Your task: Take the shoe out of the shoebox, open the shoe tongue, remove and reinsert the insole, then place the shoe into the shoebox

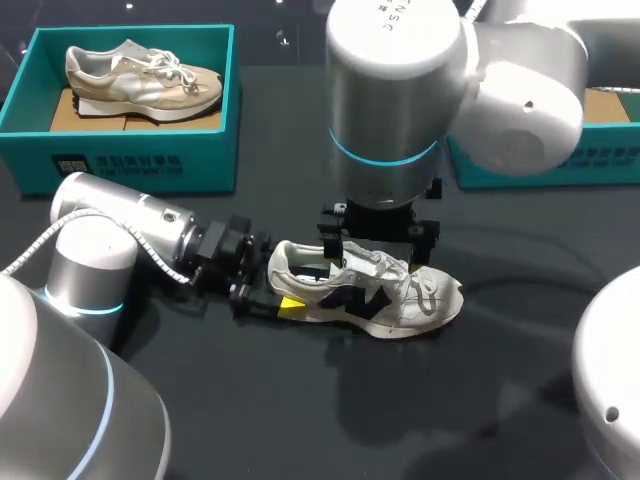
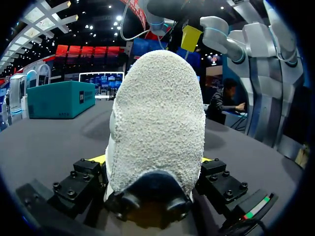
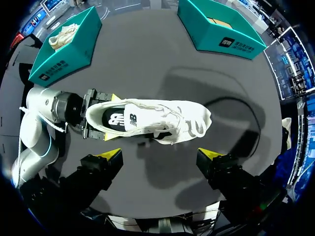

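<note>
A white shoe point(image 1: 365, 285) lies upright on the dark table, toe pointing right. Its dark insole point(image 3: 120, 119) shows inside the opening. My left gripper point(image 1: 278, 287) comes in low from the left and is shut on the shoe's heel, one yellow tip on each side. In the left wrist view the heel point(image 2: 157, 123) fills the space between the fingers point(image 2: 98, 159). My right gripper point(image 3: 160, 160) hangs open straight above the shoe point(image 3: 152, 120), fingers spread wide and apart from it. In the head view the right gripper point(image 1: 380, 240) sits just over the laces.
A teal shoebox point(image 1: 130, 160) at the back left holds a beige shoe point(image 1: 140, 75). A second teal shoebox point(image 1: 540, 165) stands at the back right, partly hidden by my right arm. Bare dark tabletop lies in front of the shoe.
</note>
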`<state>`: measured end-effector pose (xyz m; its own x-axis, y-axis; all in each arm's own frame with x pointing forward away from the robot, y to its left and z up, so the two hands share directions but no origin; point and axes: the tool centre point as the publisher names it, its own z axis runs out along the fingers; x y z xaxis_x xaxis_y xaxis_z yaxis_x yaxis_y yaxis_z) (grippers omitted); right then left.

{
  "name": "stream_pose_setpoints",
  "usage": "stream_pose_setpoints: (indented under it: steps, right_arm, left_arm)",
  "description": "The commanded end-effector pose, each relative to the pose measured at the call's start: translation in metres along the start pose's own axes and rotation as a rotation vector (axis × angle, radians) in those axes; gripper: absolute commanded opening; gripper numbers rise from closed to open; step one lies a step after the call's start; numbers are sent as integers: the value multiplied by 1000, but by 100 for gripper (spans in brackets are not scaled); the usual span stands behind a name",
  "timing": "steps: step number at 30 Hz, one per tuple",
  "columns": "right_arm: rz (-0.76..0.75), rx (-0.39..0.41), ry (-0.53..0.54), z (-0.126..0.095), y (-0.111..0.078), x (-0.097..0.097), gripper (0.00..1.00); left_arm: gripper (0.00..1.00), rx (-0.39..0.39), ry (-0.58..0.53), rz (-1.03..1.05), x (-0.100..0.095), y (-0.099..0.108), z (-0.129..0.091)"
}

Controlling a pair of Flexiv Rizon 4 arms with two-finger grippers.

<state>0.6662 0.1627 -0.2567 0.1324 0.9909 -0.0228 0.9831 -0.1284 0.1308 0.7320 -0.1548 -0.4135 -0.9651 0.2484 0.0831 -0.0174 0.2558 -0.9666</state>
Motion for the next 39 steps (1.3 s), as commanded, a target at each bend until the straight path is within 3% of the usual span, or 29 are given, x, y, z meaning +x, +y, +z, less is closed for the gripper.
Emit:
stream_pose_setpoints:
  steps: [1,8,21,39]
  right_arm:
    - [112,-10,-236,11,-3,23,100]
    - [187,28,-349,25,9,40,100]
    - [256,8,-463,40,5,59,100]
    - [373,-75,-597,71,19,58,100]
  left_arm:
    - [0,-1,0,0,-3,3,-1]
    - [0,-1,0,0,-3,3,-1]
    - [0,-1,0,0,-3,3,-1]
    - [0,-1,0,0,-3,3,-1]
